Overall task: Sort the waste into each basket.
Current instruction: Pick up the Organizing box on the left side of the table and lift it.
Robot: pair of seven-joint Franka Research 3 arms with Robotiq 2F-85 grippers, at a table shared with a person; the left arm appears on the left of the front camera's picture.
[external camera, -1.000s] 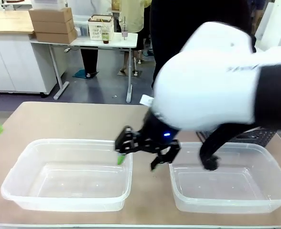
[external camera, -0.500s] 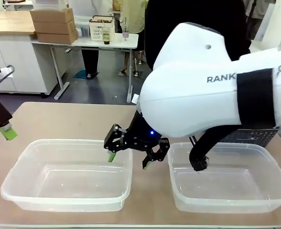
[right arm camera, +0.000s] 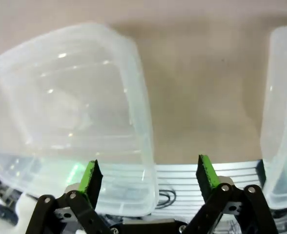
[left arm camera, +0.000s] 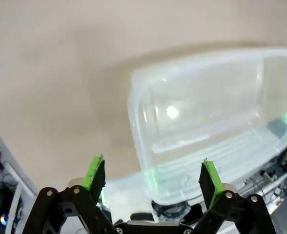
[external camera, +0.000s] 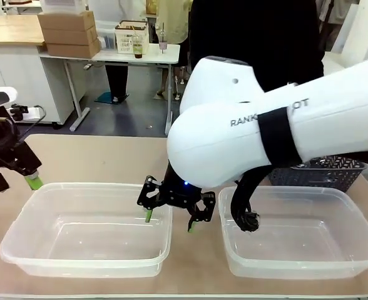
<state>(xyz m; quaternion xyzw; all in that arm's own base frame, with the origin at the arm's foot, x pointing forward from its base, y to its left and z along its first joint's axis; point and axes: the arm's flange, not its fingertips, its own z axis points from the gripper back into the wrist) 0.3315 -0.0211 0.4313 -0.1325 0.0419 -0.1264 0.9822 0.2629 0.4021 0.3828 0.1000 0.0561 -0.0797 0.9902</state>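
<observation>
— So, where did the two clear tubs stand?

— Side by side on the tan table (external camera: 96, 156), along the robot's edge. The left basket (external camera: 9, 253) and the right basket (external camera: 367, 259) were near each other but apart, with a strip of bare table between them.

— And the right gripper?

— The right gripper (external camera: 169, 220) hung low over that strip, jaws spread wide and nothing between them. In the front view one green pad (external camera: 148, 215) sat at the left basket's right-hand rim, and the other pointed down at the gap. The right wrist view agreed: one finger lay over the left basket's wall, the other over bare table, with the right basket's edge off to the side.

— What about the left gripper?

— The left gripper (external camera: 15, 181) was at the table's left side, just beyond the left basket's far left corner. Its fingers were also parted, gripping nothing. From the left wrist camera, a rounded corner of that basket lay ahead of the fingers.

— Anything else nearby?

— A dark grey lattice basket (external camera: 325, 172) stood behind the right basket, partly hidden by the white right arm (external camera: 284, 134). A person (external camera: 253, 37) in dark clothes stood at the far side.
</observation>
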